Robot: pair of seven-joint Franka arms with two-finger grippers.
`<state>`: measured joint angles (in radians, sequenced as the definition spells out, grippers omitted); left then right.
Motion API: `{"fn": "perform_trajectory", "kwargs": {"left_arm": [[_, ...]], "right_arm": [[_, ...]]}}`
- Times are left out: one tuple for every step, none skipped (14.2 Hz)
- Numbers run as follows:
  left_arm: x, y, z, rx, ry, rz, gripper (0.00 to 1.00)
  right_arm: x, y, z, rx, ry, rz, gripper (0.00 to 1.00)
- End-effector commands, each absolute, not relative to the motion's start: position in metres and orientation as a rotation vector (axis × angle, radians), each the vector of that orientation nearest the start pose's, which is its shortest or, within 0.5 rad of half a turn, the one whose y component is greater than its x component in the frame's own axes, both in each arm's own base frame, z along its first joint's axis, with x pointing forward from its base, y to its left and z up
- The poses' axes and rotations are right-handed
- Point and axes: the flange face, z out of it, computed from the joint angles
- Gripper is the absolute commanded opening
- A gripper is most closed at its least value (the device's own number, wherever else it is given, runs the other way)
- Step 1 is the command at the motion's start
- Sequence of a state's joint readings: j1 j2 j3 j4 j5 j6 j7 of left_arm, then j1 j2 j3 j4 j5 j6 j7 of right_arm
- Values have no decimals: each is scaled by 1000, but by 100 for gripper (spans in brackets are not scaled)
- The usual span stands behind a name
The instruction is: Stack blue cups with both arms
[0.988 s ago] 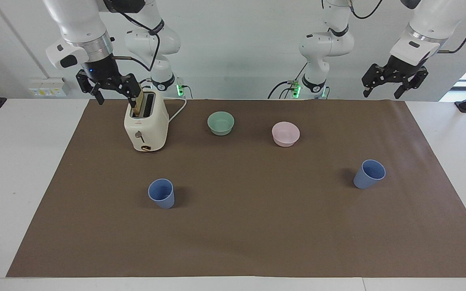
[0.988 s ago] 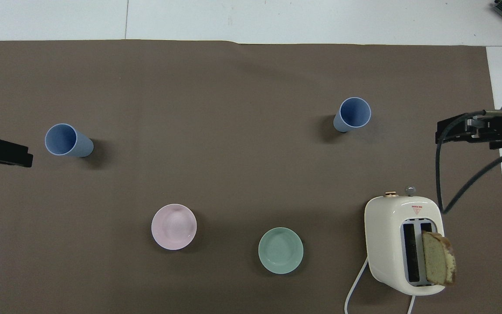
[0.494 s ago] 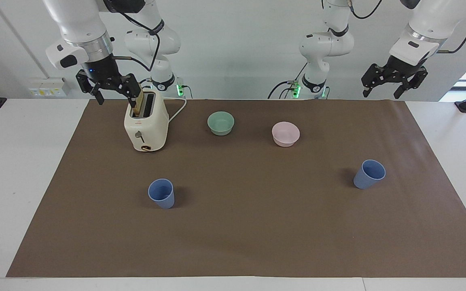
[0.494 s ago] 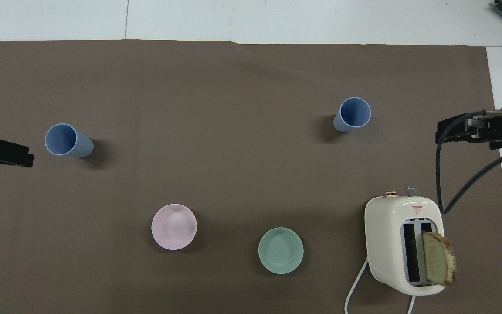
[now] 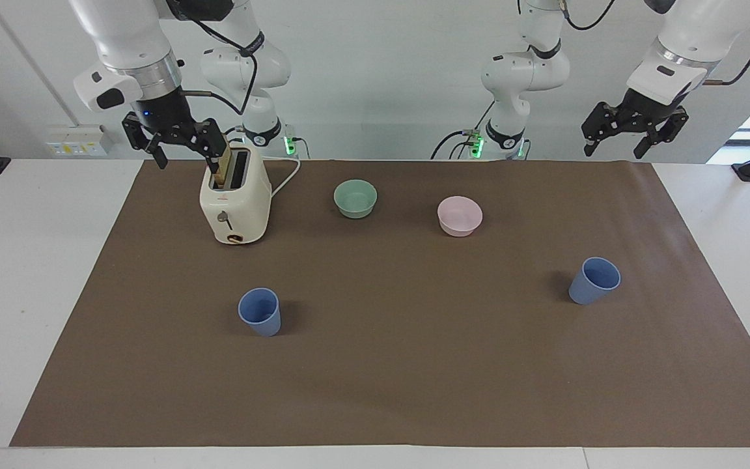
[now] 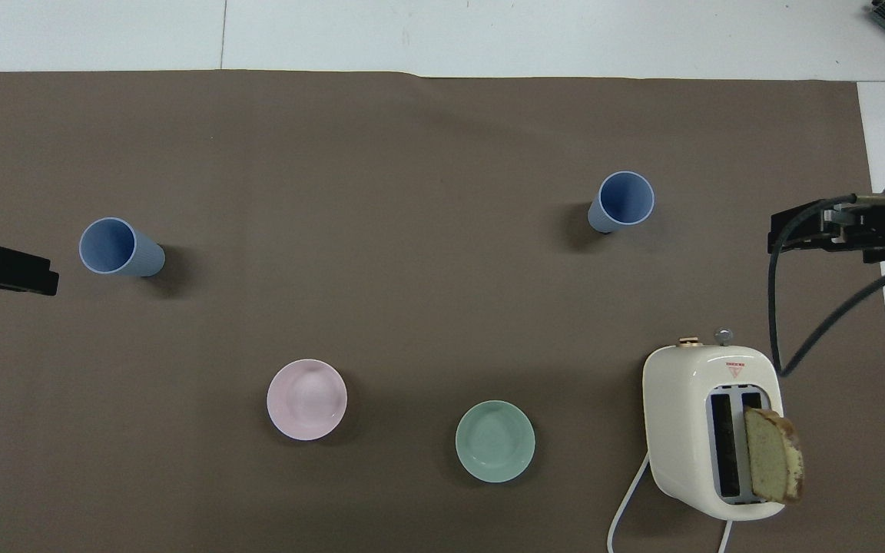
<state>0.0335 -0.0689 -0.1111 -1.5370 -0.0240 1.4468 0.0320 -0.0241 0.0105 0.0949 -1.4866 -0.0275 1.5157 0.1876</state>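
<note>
Against the frames from a second ago, almost nothing differs: the left gripper (image 5: 633, 135) sits as high as before at the left arm's end of the table, and the cups, bowls and toaster lie where they lay.

Both grippers are raised with fingers spread and nothing between them. The right gripper (image 5: 174, 144) hangs well higher than the top of the cream toaster (image 5: 235, 198), at the right arm's end of the brown mat (image 5: 414, 378).

The two blue cups stand upright on the mat, well apart. One blue cup (image 5: 594, 280) is toward the left arm's end, farther from the robots than the pink bowl (image 5: 459, 215). The other blue cup (image 5: 260, 311) is toward the right arm's end, farther out than the toaster and the green bowl (image 5: 355, 198).

From overhead, each gripper is cut off at the frame edge, showing only black links. A bread slice (image 6: 773, 465) sticks out of one toaster slot, its lower part hidden.
</note>
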Motion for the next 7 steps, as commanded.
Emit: {"fn": "perform_trajectory", "kwargs": {"left_arm": [[510,-46,668,-3159,178,40,100],[510,-47,667,-3159,180,45,100],[510,-46,667,-3159,177,41,100],[510,-46,667,-3159,177,43,100],[510,-46,667,-3159,177,38,100],[510,-43,666,-3160,170,38,100],[511,-41,667,-3160,163,35,100]], "right_arm": [[553,32,655,-3162,200,-28,100],[553,32,655,-3162,200,-28,100],[553,32,655,-3162,200,-28,100],[553,32,655,-3162,200,-28,100],[553,32,655,-3161,203,-28,100],[553,32,655,-3162,200,-28,100],[553,32,655,-3162,200,-28,100]]}}
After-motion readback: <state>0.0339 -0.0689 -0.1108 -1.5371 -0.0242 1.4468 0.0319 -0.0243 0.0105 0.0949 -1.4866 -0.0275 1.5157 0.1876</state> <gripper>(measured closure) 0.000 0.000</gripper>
